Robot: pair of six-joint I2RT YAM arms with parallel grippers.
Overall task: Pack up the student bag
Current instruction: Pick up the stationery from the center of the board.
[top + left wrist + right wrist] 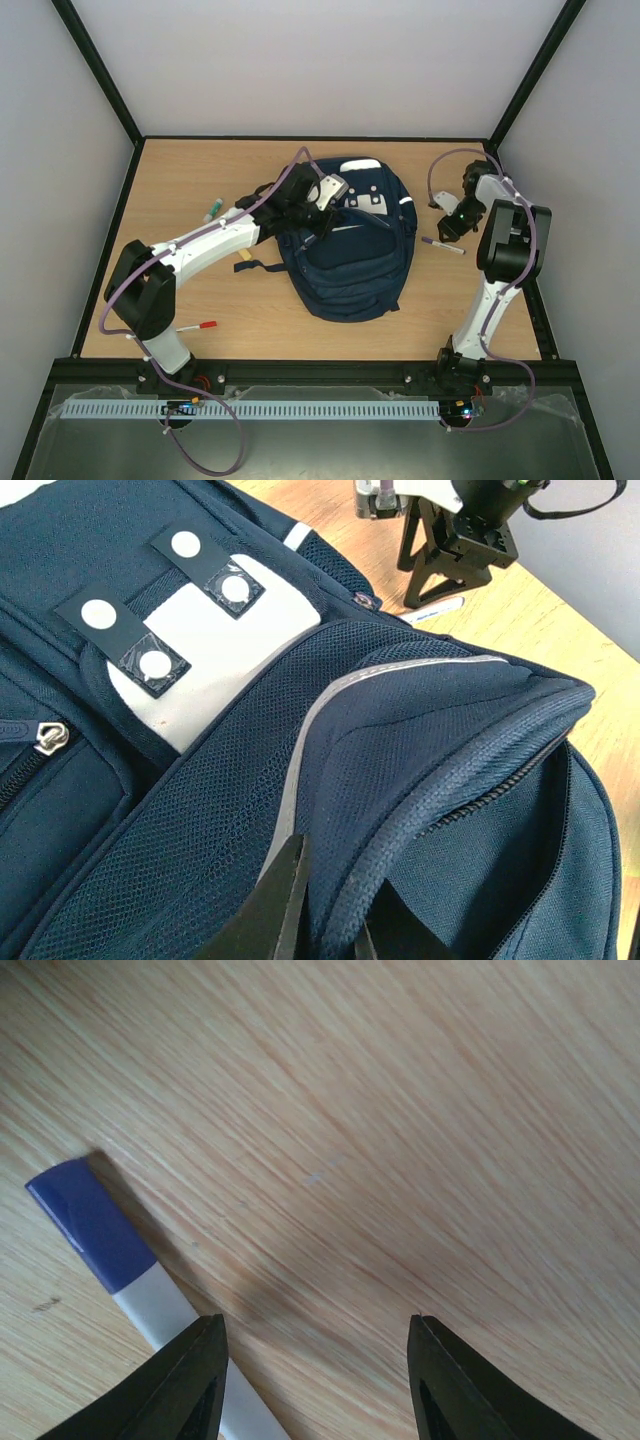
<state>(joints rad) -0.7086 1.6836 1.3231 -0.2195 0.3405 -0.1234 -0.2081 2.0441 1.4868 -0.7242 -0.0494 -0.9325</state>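
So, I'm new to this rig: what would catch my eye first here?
The navy bag in the middle of the table dominates, with the left gripper shut on the rim of its gaping pocket. To its right, the right gripper is poised low, fingers apart, beside a blue-capped pen.

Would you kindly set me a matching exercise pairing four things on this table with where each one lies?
Things:
1. student bag
2. blue-capped marker
3. red-capped marker
4. green-tipped marker

Places:
A. beside the base of the left arm
B. mid-table, its flap pinched by the left gripper
C. on the left side, farther back, beyond that arm
D. right beside one finger of the open right gripper

Pairs: 1-B; 2-D; 3-A; 4-C.
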